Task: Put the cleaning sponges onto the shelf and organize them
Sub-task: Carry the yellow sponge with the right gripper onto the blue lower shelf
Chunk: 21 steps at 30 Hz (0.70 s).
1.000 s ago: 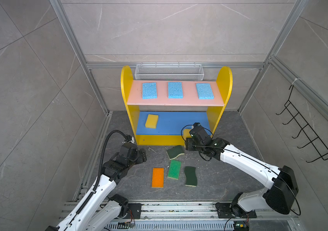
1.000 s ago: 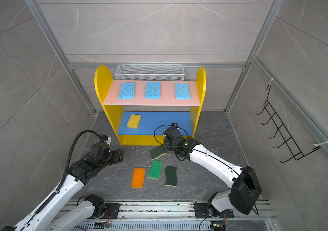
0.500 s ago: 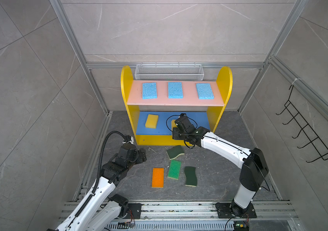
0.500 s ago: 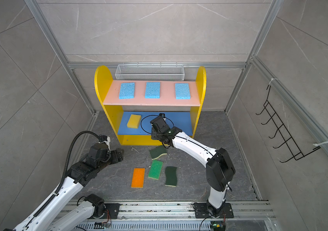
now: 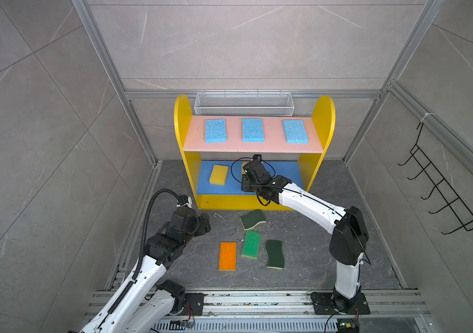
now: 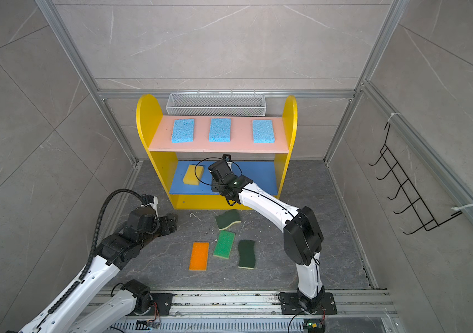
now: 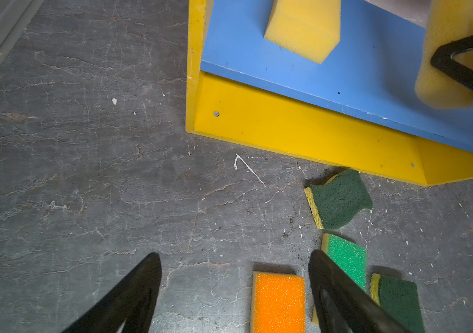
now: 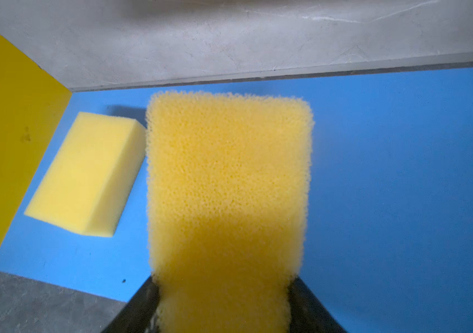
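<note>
Roughly halfway, judging by the count. Shelved so far on the shelf: three blue sponges in a spaced row on the pink board, plus one yellow sponge lying flat on the blue board near a side panel. In hand now: a second yellow sponge, pinched at its near end between both fingers of the right gripper, reaching in over the blue board just beside the first. Cannot tell whether touching the board yet. Left gripper spread wide, holding nothing, hovering well above the floor close to the orange sponge. Left to shelve, all on the floor in front of the shelf: the orange sponge, the green sponge and two dark-green sponges, one just beside the shelf's base, one beside the green. Probably next: setting down and letting go of the held sponge, then fetching those four
</note>
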{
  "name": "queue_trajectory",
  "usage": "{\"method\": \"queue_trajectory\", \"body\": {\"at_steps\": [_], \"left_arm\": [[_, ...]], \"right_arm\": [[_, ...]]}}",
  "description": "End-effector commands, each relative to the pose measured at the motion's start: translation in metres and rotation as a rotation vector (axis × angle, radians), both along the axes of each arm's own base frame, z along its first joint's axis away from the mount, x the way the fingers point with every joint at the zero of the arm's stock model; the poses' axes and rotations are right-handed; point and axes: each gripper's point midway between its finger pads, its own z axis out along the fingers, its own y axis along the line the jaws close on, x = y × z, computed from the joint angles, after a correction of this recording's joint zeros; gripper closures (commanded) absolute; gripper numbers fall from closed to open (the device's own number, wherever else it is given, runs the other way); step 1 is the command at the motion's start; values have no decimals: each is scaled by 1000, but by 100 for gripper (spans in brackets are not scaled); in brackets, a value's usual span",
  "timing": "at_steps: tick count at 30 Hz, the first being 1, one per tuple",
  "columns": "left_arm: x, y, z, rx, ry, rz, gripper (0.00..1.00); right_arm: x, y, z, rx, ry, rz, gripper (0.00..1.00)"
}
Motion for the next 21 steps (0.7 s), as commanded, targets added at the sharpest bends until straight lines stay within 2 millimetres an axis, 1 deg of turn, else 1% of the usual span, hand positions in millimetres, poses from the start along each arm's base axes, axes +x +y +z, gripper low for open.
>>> {"method": "queue_trajectory", "body": {"at_steps": [1, 6, 10, 17, 21], "left_arm": [[4, 4, 8, 15, -33, 19, 17], [4, 5, 6, 18, -28, 29, 17], [5, 6, 3, 18, -22, 36, 17], [7, 5, 0, 21, -11, 38, 17], [7, 4, 1, 19, -10, 38, 17]], "right_arm": [[9, -2, -8, -73, -5, -17, 38], [21, -7, -13, -129, 2, -60, 38], [27, -6, -15, -151, 12, -54, 37], [31, -13, -22, -171, 34, -80, 36], [32, -16, -24, -173, 42, -89, 34]]}}
